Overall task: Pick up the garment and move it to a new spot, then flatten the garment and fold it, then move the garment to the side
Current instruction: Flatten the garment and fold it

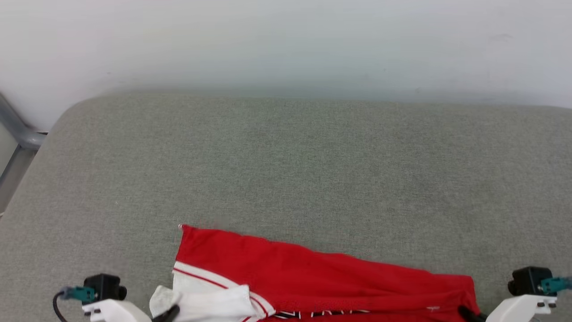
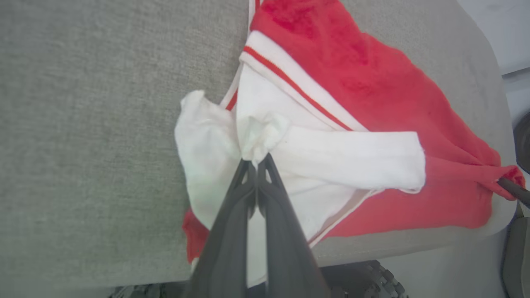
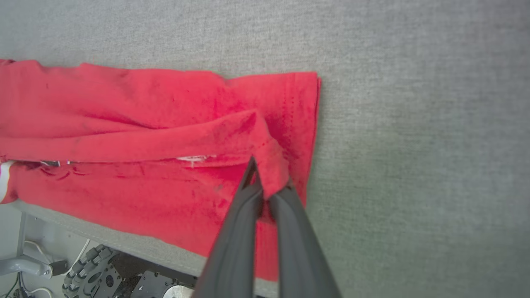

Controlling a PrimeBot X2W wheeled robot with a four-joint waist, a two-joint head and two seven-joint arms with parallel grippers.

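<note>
garment (image 1: pixel 321 277): a red jersey-style T-shirt with white short sleeves and red-and-white striped trim is lying bunched lengthwise along the near edge of the pad (image 1: pixel 286 156), a broad grey fabric-covered cushion; a little cloth is drooping over that edge.
lettering (image 1: pixel 321 314): a strip of black, white-outlined print is showing in a fold along the garment's middle, cut off too much to read.
white sleeve (image 2: pixel 348 153): is lying crumpled and folded across the garment's end toward the pad's left side, with striped trim just beyond it.
left gripper (image 2: pixel 256 162): two long dark fingers are pressing tight together on a puckered tuft of the white sleeve, lifting it slightly off the pad.
hem (image 3: pixel 316 124): the red stitched edge is lying straight and flat at the garment's end toward the pad's right side.
right gripper (image 3: pixel 265 182): dark fingers are pinching a raised ridge of red cloth just inside the hem, with the fold draping over one fingertip.
pad surface: grey weave is stretching from the garment back to the pad's far edge.
wall (image 1: pixel 286 40): a pale, plain wall is standing behind the pad's far edge.
metal tube (image 1: pixel 18 129): a grey bent frame piece is sitting beside the pad's far left corner.
wheel (image 3: pixel 91 273): a black-roller wheel is showing below the pad's near edge.
</note>
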